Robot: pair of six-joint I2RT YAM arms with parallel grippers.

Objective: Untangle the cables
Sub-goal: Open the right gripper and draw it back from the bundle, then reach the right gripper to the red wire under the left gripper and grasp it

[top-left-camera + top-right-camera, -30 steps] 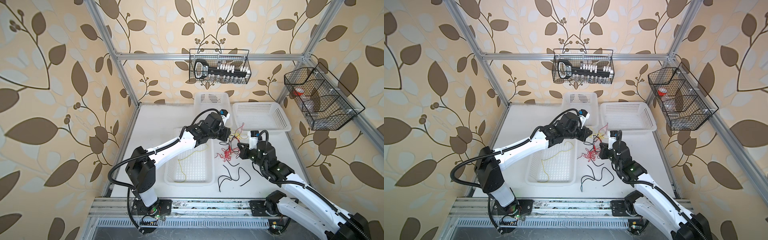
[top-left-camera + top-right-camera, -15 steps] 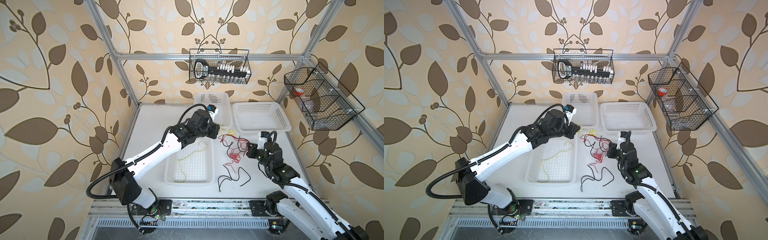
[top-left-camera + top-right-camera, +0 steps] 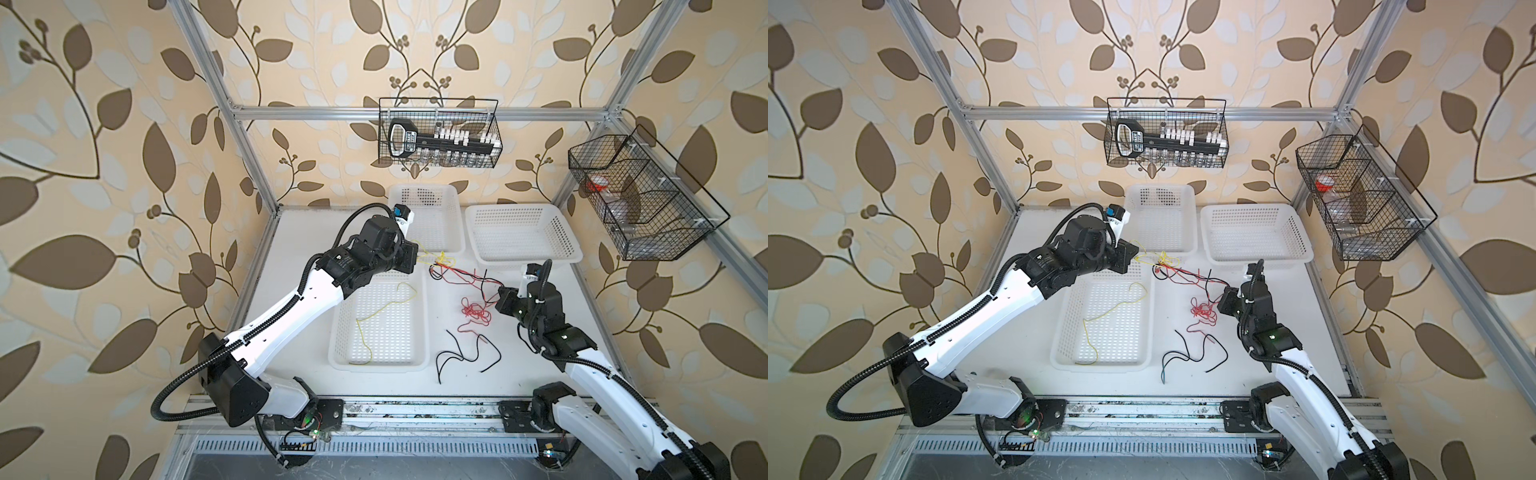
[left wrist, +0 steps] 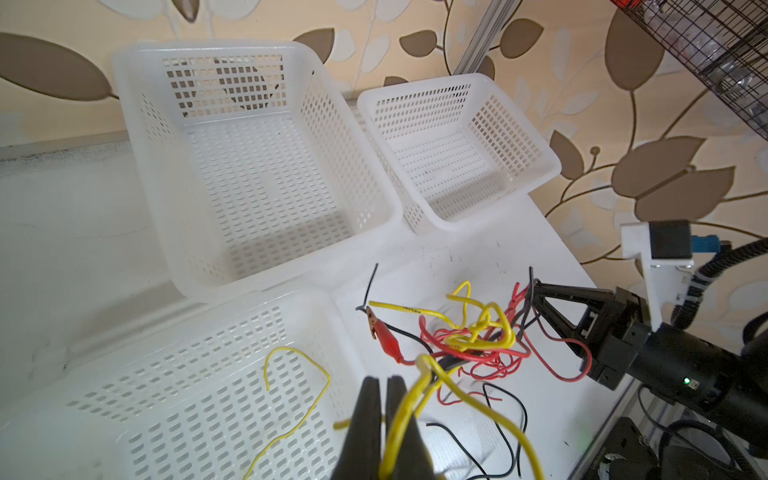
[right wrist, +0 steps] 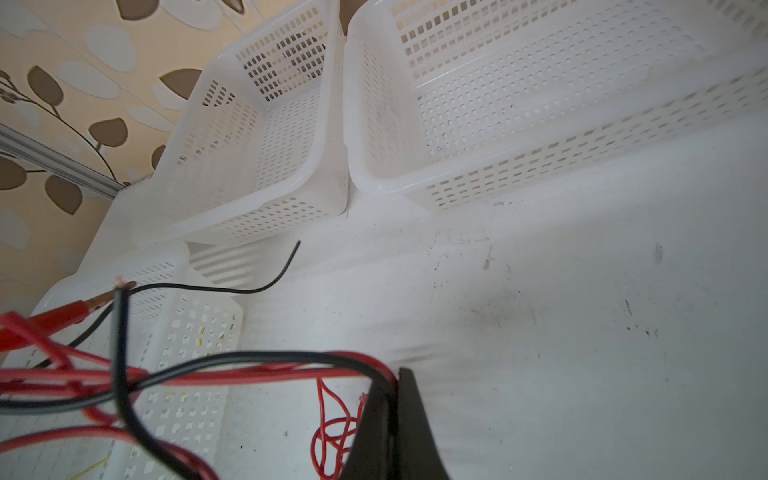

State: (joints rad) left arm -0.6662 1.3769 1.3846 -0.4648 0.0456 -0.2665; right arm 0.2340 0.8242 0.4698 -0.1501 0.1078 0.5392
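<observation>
The cables form a tangle stretched above the table between my two grippers. Its yellow knot (image 3: 441,261) hangs just off my left gripper (image 3: 416,259), which is shut on a yellow cable (image 4: 401,419). Red and black strands (image 3: 467,277) run from the knot to my right gripper (image 3: 500,296), shut on them (image 5: 291,360). A red clip (image 4: 384,334) hangs in the tangle. A loose red coil (image 3: 476,313) and a black cable (image 3: 465,353) lie on the table. Another yellow cable (image 3: 386,311) lies in the near basket (image 3: 378,365).
Two empty white baskets stand at the back, one at the middle (image 3: 424,189) and one to its right (image 3: 528,259). A black wire basket (image 3: 438,133) hangs on the back wall and another (image 3: 640,195) on the right wall.
My left gripper has pulled away to the left and back, my right gripper to the right. The tangle has been drawn out between them, and the yellow knot has moved left.
</observation>
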